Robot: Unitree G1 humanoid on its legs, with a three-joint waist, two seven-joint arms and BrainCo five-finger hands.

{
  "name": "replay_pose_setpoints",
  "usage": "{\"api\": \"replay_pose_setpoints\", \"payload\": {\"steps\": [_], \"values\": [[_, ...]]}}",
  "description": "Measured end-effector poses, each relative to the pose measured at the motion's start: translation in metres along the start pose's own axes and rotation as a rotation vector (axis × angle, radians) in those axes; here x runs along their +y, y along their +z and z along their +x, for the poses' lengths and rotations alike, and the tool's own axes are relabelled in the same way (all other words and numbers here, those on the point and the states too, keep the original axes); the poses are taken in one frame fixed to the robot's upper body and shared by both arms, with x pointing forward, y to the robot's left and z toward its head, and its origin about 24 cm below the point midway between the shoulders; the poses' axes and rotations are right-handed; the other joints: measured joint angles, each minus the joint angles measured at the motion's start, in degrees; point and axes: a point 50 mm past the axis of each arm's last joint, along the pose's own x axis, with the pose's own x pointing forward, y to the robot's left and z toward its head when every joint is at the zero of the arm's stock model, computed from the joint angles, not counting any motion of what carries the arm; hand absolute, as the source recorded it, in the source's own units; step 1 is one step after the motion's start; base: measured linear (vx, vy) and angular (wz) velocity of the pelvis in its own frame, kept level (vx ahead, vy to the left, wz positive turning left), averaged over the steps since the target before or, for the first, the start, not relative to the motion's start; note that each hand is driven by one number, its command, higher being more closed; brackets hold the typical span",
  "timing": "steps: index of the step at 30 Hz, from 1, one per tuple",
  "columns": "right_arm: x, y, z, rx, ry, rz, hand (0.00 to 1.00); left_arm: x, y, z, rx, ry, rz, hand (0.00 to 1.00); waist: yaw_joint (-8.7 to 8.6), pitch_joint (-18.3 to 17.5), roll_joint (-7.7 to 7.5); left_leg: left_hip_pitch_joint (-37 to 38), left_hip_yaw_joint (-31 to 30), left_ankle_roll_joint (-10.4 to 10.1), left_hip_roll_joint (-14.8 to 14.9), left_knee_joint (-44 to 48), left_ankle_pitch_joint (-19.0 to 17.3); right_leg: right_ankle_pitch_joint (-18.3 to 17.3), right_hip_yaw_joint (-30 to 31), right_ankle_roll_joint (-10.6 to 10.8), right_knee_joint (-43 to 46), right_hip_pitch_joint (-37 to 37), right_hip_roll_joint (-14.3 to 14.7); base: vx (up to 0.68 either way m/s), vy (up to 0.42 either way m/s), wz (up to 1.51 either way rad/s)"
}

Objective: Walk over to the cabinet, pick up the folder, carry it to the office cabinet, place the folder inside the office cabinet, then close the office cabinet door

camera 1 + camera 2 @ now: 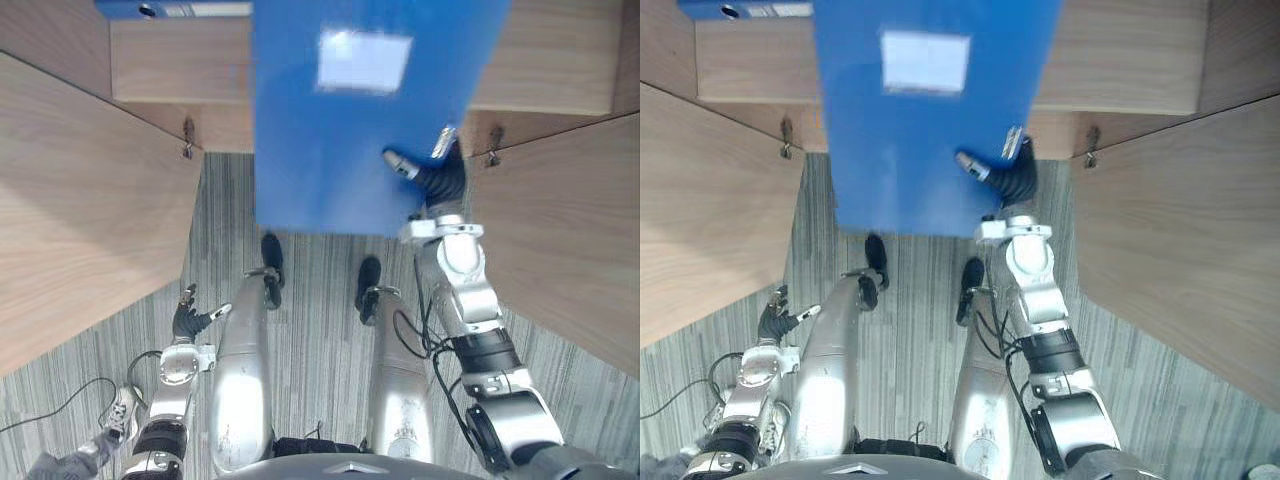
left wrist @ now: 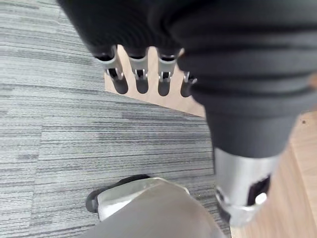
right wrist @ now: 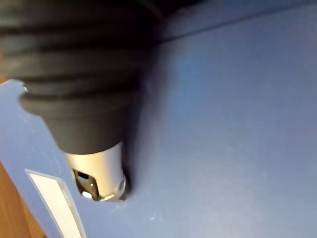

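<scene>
A large blue folder (image 1: 350, 140) with a white label (image 1: 364, 60) hangs flat in front of me, its far end reaching over the open wooden office cabinet (image 1: 180, 60). My right hand (image 1: 440, 180) is shut on the folder's near right edge, thumb (image 3: 99, 173) pressed on its blue face (image 3: 237, 124), fingers hidden beneath. My left hand (image 1: 188, 320) hangs low at my side over the carpet, holding nothing; its fingers (image 2: 138, 69) are straight and relaxed.
The cabinet's two wooden doors stand swung open, the left door (image 1: 80, 220) and the right door (image 1: 570, 230), flanking a strip of grey striped carpet (image 1: 320, 260). Another blue folder (image 1: 170, 9) lies in the cabinet at the far left. A person's shoe (image 1: 120, 410) shows at lower left.
</scene>
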Motion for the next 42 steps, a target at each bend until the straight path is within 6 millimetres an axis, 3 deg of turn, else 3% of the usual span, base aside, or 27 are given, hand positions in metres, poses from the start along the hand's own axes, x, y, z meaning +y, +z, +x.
{"api": "replay_pose_setpoints", "payload": {"steps": [4, 12, 19, 25, 31, 35, 42], "values": [[-0.023, 0.011, 0.009, -0.065, -0.171, 0.145, 1.0, -0.003, 0.011, 0.004, -0.039, 0.001, -0.012, 0.0, 0.94, 0.4, 0.07, -0.8, -0.8, -0.2, 0.0, 0.8, -0.4, -1.0, -0.8, -0.3, 1.2, -0.4, -0.1, 0.05, -0.038, 0.08], [-0.063, 0.025, 0.024, -0.165, -0.414, 0.367, 1.0, -0.016, 0.041, 0.008, -0.151, -0.015, -0.064, 0.0, 0.74, 0.4, 0.07, -3.8, -1.2, -0.3, 0.1, 1.0, -0.2, -1.2, -1.0, -0.6, 2.0, -3.4, -0.1, 0.02, -0.029, 0.01], [-0.076, 0.034, 0.04, -0.217, -0.507, 0.546, 1.0, -0.03, 0.049, 0.009, -0.166, -0.037, -0.126, 0.0, 0.5, 0.4, 0.1, -4.9, -1.5, -0.3, 0.2, 1.1, -0.2, -1.3, -1.3, -0.7, 1.9, -4.3, 0.0, 0.0, 0.0, 0.0], [-0.085, 0.048, 0.058, -0.235, -0.527, 0.569, 1.0, -0.033, 0.054, 0.008, -0.185, -0.038, -0.151, 0.0, 0.88, 0.2, 0.2, -7.1, -1.8, -0.4, 0.2, 0.8, 0.3, -1.3, -1.9, -0.8, 2.0, -6.4, -0.1, 0.01, -0.023, 0.02], [-0.098, 0.047, 0.072, -0.18, -0.567, 0.575, 1.0, -0.035, 0.055, 0.008, -0.185, -0.041, -0.159, 0.0, 0.76, -0.2, 0.52, -8.4, -2.6, -0.7, 0.1, 0.7, 0.6, -1.6, -2.6, -1.2, 2.1, -7.3, -0.1, 0.02, -0.026, 0.03], [-0.098, 0.054, 0.081, -0.16, -0.535, 0.527, 1.0, -0.031, 0.056, 0.009, -0.195, -0.041, -0.148, 0.0, -0.44, -0.7, 0.5, -9.8, -2.6, -0.6, 0.1, 0.7, 1.2, -1.2, -2.5, -1.4, 2.5, -9.0, -0.2, 0.0, 0.0, 0.0], [-0.097, 0.06, 0.098, -0.103, -0.509, 0.441, 1.0, -0.031, 0.049, 0.009, -0.166, -0.041, -0.138, 0.0, -0.63, -2.7, 0.49, -10.9, -1.6, -0.9, 0.3, -2.2, 3.2, 0.7, -2.5, -2.3, 0.9, -11.3, -0.1, -0.03, -0.017, -0.05]]}}
